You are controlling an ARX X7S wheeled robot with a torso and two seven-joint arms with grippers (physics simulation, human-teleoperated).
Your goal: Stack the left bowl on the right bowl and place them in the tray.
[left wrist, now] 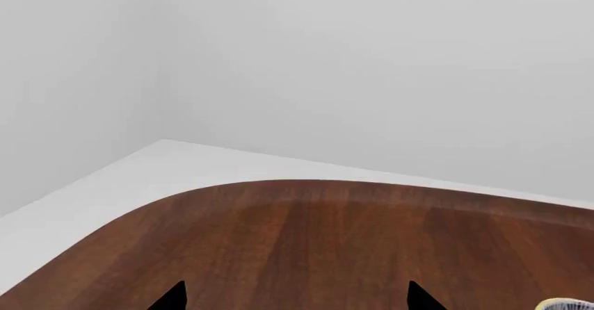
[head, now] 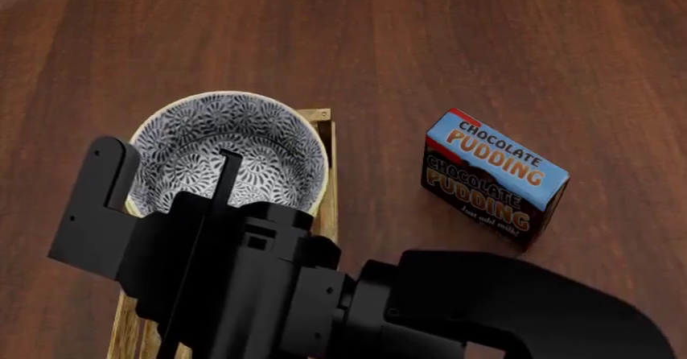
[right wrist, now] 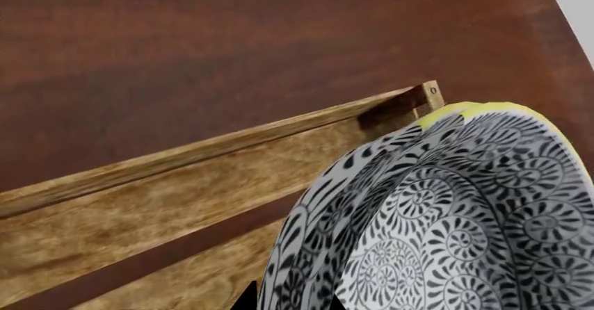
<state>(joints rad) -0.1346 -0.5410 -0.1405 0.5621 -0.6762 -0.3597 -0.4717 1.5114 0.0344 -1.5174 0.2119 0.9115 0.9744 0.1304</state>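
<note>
While the right gripper [head: 220, 214] reaches across from the near right, its one thin finger [head: 228, 178] seen from the head camera dips inside the patterned bowl [head: 228, 154], seemingly pinching the rim to carry it; the other finger is hidden, so I cannot tell for certain that it is clenched. Whether this is one bowl or two nested I cannot tell. The bowl sits over the far end of the wooden tray [head: 325, 182]. To the right, on the table [head: 451, 45], lies a pudding box [head: 494, 178], well apart. The left gripper [left wrist: 295, 299] hangs open over bare wood near the table's rounded corner, out of the way.
</note>
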